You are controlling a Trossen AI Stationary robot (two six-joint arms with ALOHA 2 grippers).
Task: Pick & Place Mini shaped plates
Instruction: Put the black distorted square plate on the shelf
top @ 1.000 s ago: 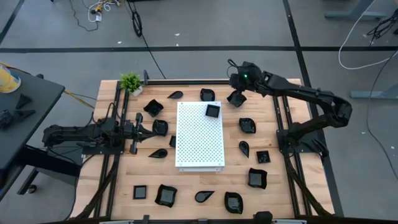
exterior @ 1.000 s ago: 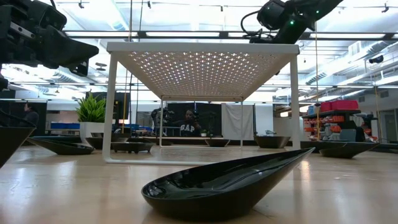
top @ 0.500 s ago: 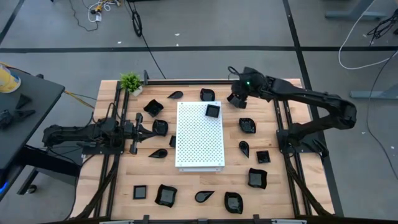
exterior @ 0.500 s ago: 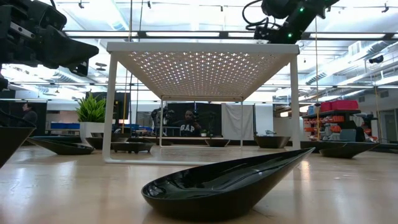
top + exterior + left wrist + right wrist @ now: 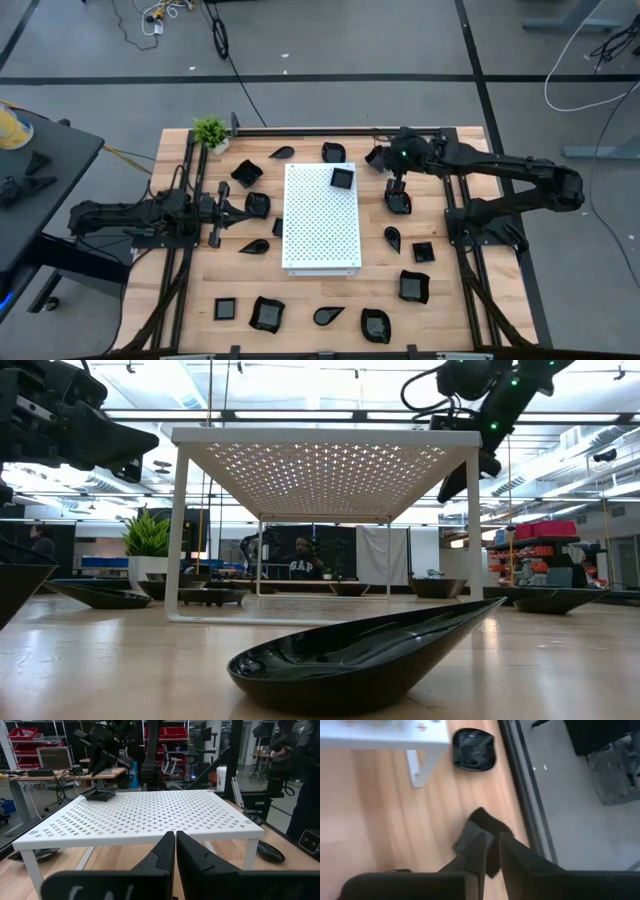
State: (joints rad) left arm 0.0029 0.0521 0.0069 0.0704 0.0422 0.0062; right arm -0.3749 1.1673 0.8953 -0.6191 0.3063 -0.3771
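Your right tool point(image 5: 492, 836) is slightly open and empty, in the air above one mini plate point(image 5: 487, 821) at about 2 o'clock from the middle of the white board point(image 5: 321, 216), over the strip of wood between the board and the rail. Treat the plate as a light, stiff, glossy piece: it looks like glazed ware, so expect it to be slick under the fingers and likely to chip if it drops on edge. A hold on the thin rim gives little bite, so the plate may swing once lifted; move gently and set it down flat. A square plate point(image 5: 342, 177) already sits on the board near its 1 o'clock corner. The other plates point(image 5: 267, 313) lie scattered round the board on all sides. The surface point(image 5: 300, 292) is bare pale wood, with a small potted plant point(image 5: 210, 131) at its 11 o'clock corner. Your left tool point(image 5: 175, 850) waits at 9 o'clock, fingers pressed together on nothing. Beyond the surface is an open workshop with shelves and desks, and a person point(image 5: 302, 565) sits far back.
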